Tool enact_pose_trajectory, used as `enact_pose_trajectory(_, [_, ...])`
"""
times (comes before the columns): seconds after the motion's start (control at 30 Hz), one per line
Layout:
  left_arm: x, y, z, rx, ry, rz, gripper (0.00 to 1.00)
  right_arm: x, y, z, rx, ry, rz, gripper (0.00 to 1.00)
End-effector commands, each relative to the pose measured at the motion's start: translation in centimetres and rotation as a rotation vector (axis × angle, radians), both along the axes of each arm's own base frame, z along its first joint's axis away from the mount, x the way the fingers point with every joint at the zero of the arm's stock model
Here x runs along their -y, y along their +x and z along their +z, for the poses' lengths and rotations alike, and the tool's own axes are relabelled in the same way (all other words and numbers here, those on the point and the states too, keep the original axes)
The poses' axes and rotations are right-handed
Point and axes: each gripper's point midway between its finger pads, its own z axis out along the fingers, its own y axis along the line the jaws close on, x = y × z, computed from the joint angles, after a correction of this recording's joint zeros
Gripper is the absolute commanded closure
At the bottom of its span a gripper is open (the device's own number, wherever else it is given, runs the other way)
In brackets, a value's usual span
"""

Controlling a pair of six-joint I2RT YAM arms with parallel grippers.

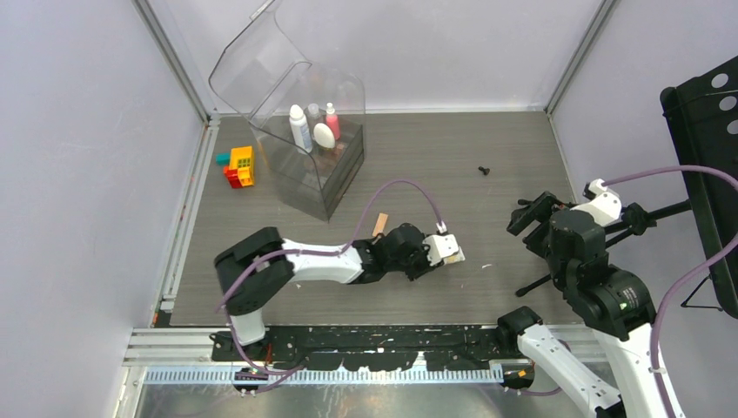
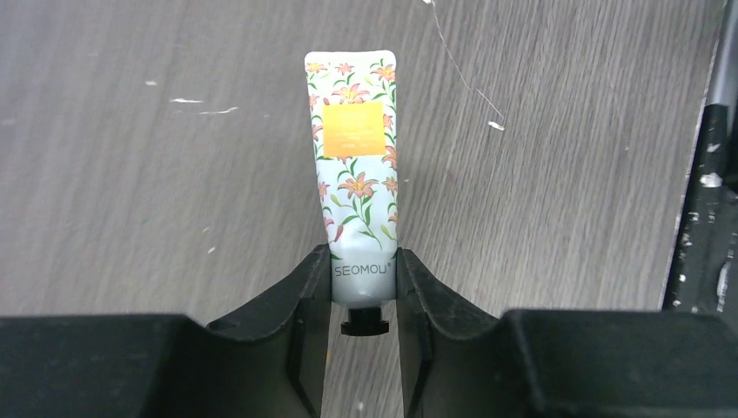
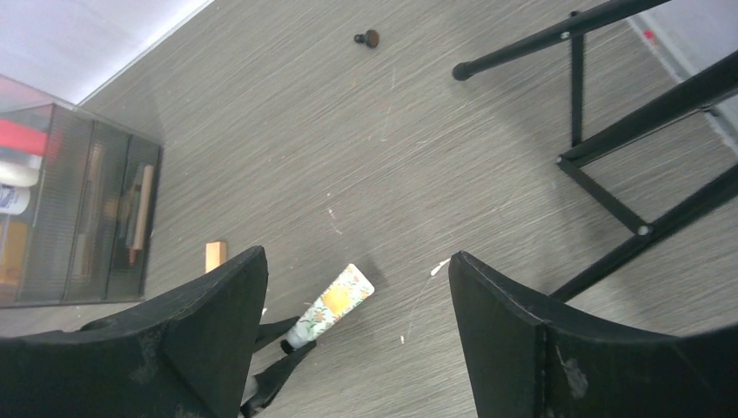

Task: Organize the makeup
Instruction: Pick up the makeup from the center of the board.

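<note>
A cream tube (image 2: 352,165) with a flower print and a black cap is held just above the grey table, cap end toward the left arm. My left gripper (image 2: 364,279) is shut on the tube's cap end; from above, the left gripper (image 1: 439,250) and the tube (image 1: 452,252) sit mid-table. The right wrist view shows the same tube (image 3: 333,304). My right gripper (image 3: 357,255) is open and holds nothing; it hovers at the right (image 1: 531,218). A white bottle (image 1: 299,127), a pink bottle (image 1: 332,122) and a white oval compact (image 1: 324,135) stand in the clear case (image 1: 318,187).
A small tan block (image 1: 380,224) lies left of the tube. A tiny black piece (image 1: 484,171) rests farther back. Colourful toy bricks (image 1: 238,165) sit left of the case. A black stand (image 1: 696,174) with thin legs (image 3: 609,131) occupies the right side.
</note>
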Motion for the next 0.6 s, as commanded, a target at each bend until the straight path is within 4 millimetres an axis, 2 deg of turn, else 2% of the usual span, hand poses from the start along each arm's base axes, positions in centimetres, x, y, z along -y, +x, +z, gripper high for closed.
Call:
enact_pose_trajectory(0.0, [-1.0,1.4,6.9,0.082,-0.165,0.106,0.77,-2.4,1.4,0.8,0.090,0.093,0.086,0.19])
enact_pose_trajectory(0.27, [-4.9,1.3,13.3,0.092,-0.353,0.258,0.77,-7.0,2.4,1.3,0.212,0.321,0.243,0.23])
enact_pose_trajectory(0.4, [-6.0,0.2,16.6,0.044,-0.499,0.274,0.78,-9.2,2.9,1.7,0.270,0.415,0.324,0.25])
enact_pose_trajectory(0.57, [-7.4,-0.2,19.2,0.039,-0.601,0.302,0.78,-11.0,3.3,2.3,0.322,0.513,0.389,0.28])
